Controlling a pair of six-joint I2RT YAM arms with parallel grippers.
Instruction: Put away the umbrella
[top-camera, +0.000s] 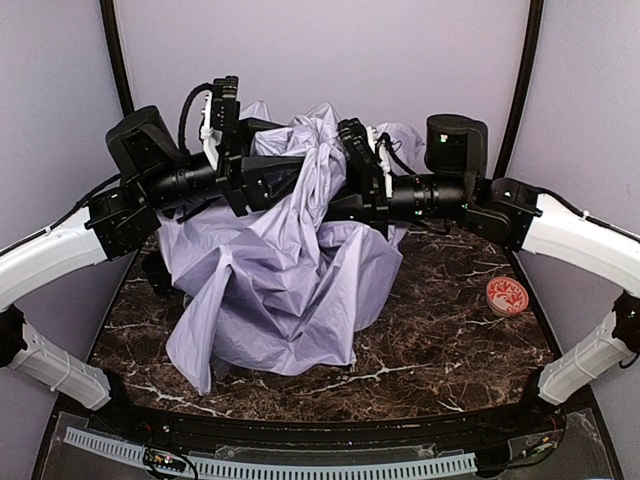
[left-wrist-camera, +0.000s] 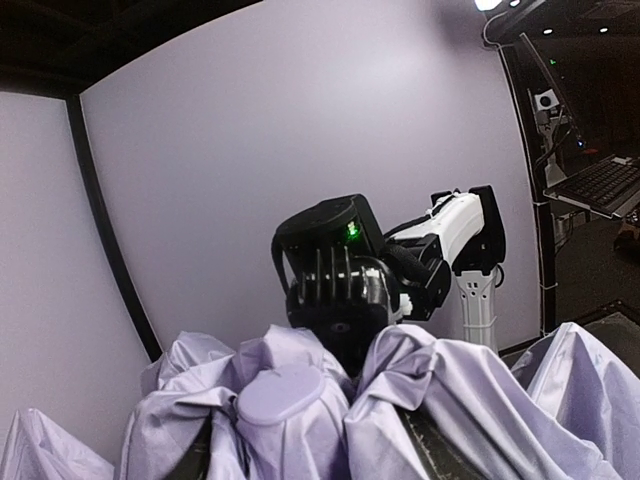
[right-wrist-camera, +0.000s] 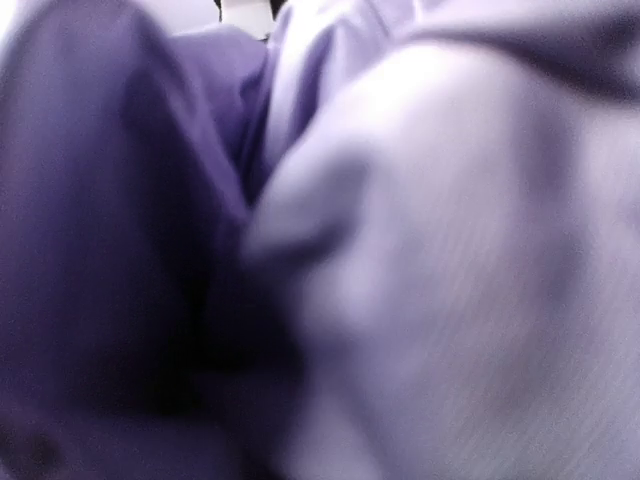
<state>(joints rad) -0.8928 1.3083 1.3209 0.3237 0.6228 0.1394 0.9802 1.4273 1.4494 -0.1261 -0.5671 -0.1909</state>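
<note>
Umbrella (top-camera: 290, 270) hangs crumpled, axis hidden; left tool (left-wrist-camera: 310, 445) clamps its fabric; right tool (top-camera: 335, 200) state unclear.

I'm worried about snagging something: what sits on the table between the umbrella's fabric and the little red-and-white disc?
Nothing: in the top view only bare dark marble table separates the umbrella from the disc.

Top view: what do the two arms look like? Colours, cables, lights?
Both the left arm and right arm have glossy white lower links, black ribbed joint housings and black forearms. Black cables loop near the left wrist. A green light glows on a right-arm joint.
</note>
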